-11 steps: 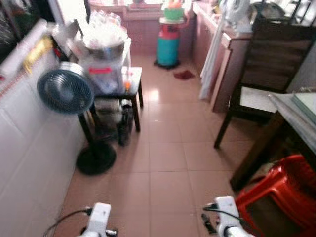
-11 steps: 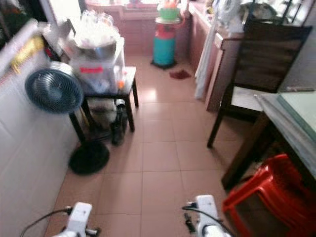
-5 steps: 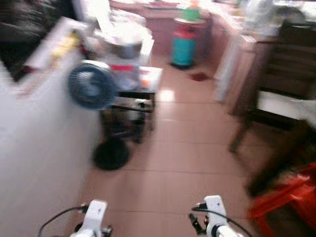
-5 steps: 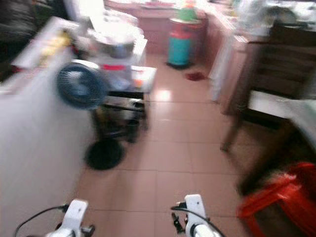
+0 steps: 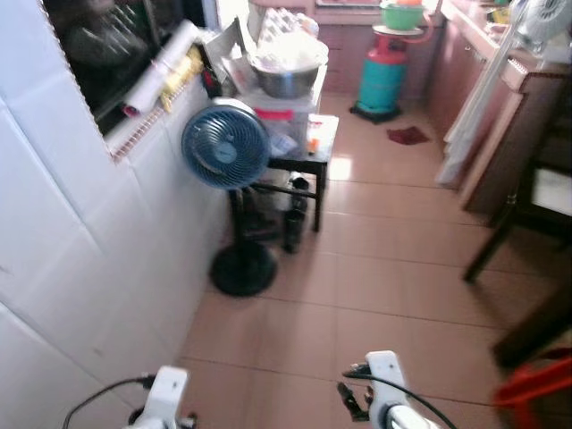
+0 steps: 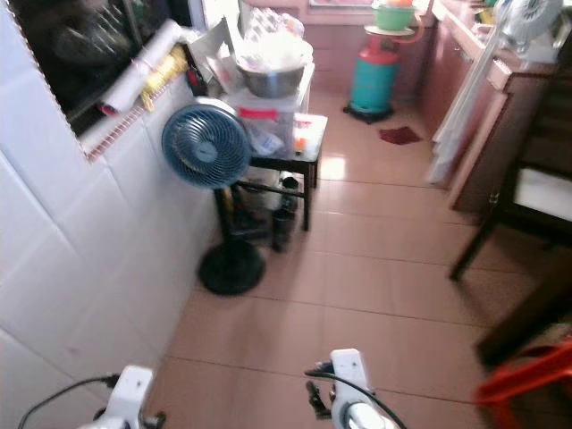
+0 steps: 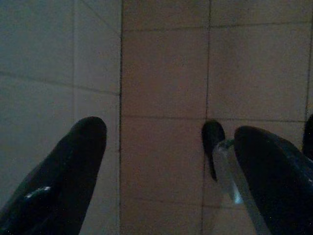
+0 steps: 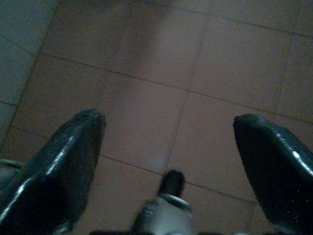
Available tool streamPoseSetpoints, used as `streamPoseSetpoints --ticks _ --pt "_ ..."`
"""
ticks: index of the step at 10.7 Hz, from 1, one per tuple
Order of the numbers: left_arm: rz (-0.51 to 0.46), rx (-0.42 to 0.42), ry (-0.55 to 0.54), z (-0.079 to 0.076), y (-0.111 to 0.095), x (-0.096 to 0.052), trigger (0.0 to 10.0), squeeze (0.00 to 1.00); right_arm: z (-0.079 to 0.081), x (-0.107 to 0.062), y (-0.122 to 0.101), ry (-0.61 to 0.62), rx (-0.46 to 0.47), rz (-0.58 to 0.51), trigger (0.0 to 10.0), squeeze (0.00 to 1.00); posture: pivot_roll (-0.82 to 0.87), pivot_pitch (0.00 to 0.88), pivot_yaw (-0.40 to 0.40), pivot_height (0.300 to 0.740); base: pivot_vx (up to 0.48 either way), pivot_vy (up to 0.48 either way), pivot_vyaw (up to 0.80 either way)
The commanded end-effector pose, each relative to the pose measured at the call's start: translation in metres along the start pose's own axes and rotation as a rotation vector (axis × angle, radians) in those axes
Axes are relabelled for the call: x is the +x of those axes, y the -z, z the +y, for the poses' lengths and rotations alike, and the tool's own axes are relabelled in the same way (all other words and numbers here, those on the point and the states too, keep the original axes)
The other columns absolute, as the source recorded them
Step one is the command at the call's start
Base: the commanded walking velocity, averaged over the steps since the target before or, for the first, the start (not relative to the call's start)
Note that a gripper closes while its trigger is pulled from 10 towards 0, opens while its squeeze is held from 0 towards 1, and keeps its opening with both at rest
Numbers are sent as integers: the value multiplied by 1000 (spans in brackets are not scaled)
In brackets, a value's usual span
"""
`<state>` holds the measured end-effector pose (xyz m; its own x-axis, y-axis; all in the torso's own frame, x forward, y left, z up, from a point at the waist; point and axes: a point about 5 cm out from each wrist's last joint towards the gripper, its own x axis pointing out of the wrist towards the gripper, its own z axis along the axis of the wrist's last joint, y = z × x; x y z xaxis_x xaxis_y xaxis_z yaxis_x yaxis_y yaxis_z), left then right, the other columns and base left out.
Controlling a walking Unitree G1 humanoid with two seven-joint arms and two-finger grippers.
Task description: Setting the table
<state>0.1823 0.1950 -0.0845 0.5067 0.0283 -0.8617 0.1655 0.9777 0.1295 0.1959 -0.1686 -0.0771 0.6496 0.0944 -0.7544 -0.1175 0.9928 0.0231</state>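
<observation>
**So, narrow kitchen aisle, both grippers empty**

So nothing table-setting related is in hand rn. No plates or cutlery that I can make out; closest candidate is the wide steel mixing bowl [image 5: 286, 79] heaped w/ pale stuff, sitting on top of a clear plastic storage box w/ a red label [image 5: 284, 125], which stands on a small dark side table [image 5: 313, 159] against the left wall. Can't tell what's in the bowl.

Left gripper [image 7: 161, 161] hangs low over the tan floor tiles [image 5: 375, 268], right where they meet the white tiled wall [image 5: 80, 259]. Its two black fingers [image 7: 63, 181] are spread wide apart w/ nothing between them. Right gripper [image 8: 168, 142] is the same deal, fingers splayed over bare tile, holding nothing. In the head view both wrists show at the bottom edge, left wrist [image 5: 167, 393] and right wrist [image 5: 384, 418], w/ black cables looping off them.

Moving outward: a blue round pedestal fan on a black disc base [image 5: 225, 147] stands just in front of the side table. Dark bottles are tucked under the table. Further back there's a teal and red gas cylinder [image 5: 381, 76] w/ a green basin on it, a red rag [image 5: 408, 135] on the floor nearby. Right side has a pinkish cabinet run [image 5: 483, 116], a dark wooden chair [image 5: 527, 214], and a red plastic stool [image 5: 536, 393] at the corner.
</observation>
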Motion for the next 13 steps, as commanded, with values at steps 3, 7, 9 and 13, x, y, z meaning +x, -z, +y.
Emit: streamPoseSetpoints --ticks 3,7,9,13 --pt "-13 2 -3 -3 -1 0 10000 0 0 0 1 0 -20 7 10000 0 86 0 -12 740 0 0 0" --pt "-14 -86 -35 -2 3 0 10000 0 4 3 -10 -46 -104 1 10000 0 166 0 -88 740 0 0 0" --pt "-8 -116 -43 -1 9 -1 10000 0 9 6 -19 -67 -131 -3 10000 0 200 0 -106 740 0 0 0" --pt "-20 -2 -27 1 8 -2 10000 0 11 5 -10 -28 -25 11 10000 0 182 0 -41 740 0 0 0"
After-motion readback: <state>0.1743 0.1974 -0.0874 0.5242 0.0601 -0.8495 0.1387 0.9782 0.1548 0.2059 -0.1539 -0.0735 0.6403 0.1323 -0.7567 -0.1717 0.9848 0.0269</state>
